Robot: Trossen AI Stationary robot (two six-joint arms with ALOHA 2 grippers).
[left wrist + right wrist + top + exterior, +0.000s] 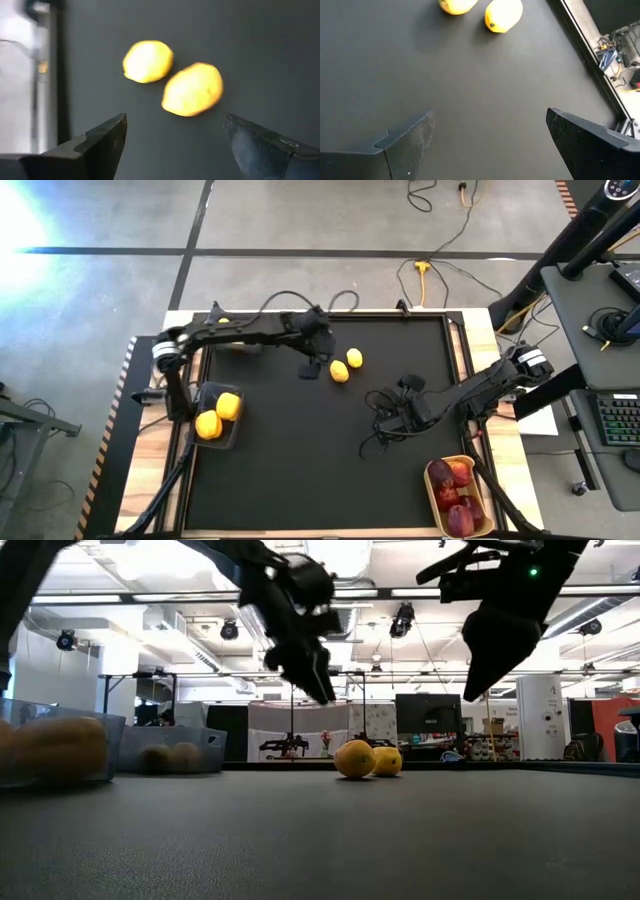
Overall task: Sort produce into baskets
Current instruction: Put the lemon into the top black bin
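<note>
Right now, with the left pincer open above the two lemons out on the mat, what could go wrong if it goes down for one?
1. The two lemons lie almost touching; the open left pincer may bump or catch both.
2. A nudged lemon might roll across the black mat.
3. The grey bin already holds yellow fruit, so another drop there could bounce out.

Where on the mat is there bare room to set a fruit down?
The mat's near middle, between the dark bin and tan tray, lies bare. Crowded: around the two lemons under the left pincer.
</note>
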